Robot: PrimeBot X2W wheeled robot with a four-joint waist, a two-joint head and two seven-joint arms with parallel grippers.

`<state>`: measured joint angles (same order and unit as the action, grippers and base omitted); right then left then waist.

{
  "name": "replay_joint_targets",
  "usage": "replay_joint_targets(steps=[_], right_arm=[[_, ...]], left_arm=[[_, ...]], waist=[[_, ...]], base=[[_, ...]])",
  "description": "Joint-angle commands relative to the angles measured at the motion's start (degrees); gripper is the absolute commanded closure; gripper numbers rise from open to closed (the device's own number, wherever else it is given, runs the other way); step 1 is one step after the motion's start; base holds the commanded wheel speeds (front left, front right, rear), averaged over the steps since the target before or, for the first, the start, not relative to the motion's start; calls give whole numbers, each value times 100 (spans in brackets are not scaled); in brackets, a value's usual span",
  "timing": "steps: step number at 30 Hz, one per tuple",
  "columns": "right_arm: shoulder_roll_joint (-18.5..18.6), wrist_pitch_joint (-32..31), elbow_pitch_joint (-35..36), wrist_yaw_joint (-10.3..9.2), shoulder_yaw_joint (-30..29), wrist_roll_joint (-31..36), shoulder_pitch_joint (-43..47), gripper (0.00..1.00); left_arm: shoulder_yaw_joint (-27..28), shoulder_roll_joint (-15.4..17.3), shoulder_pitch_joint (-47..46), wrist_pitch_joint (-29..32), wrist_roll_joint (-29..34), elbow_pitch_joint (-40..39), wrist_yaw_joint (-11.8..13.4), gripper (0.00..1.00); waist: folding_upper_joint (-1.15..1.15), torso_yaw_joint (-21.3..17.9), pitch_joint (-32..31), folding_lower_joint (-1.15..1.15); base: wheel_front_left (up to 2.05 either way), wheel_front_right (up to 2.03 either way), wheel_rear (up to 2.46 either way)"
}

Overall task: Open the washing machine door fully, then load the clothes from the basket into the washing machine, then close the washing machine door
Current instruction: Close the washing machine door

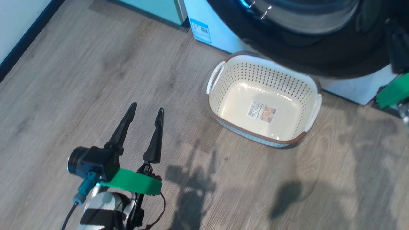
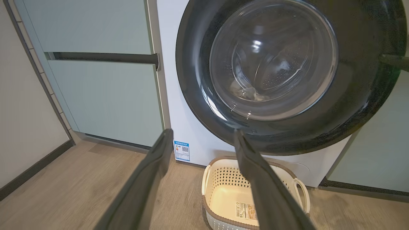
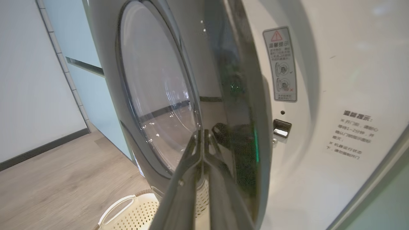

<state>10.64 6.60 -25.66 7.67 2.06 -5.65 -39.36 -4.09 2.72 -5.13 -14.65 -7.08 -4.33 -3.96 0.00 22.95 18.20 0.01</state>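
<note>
Well back from the washing machine door (image 2: 351, 111), the left gripper (image 1: 147, 107) hung spread wide and empty, and the basket (image 1: 255, 76) sat bare just under that door. The right gripper (image 3: 203, 132) was the close one, fingers pinched together on nothing, tips at the glossy black ring by the door's free edge, so I'd guess a straight push inward; door looked barely ajar, pale clothes (image 2: 247, 92) behind its glass.

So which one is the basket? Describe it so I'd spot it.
Find the big white washing machine with its round black door. On the wood floor just below that door sits the basket. It is cream and hole-sided, with a brown rim, white handles and a label inside.
</note>
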Motion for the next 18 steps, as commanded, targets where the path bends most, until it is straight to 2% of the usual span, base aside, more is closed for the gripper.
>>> replay_joint_targets(steps=[1,8,18], right_arm=[[60,8,117,-19,30,40,-321,100],[288,48,-410,-19,-45,151,-1051,100],[423,315,-1199,-19,-245,277,-1839,100]], left_arm=[[159,36,-232,-35,-26,-201,-26,0],[26,20,-443,-35,-130,-194,-3,0],[-234,17,-581,-35,-347,-171,198,0]], waist=[[0,53,115,-1],[0,191,432,-1],[0,337,623,-1]], base=[[0,0,0],[0,0,0],[0,0,0]])
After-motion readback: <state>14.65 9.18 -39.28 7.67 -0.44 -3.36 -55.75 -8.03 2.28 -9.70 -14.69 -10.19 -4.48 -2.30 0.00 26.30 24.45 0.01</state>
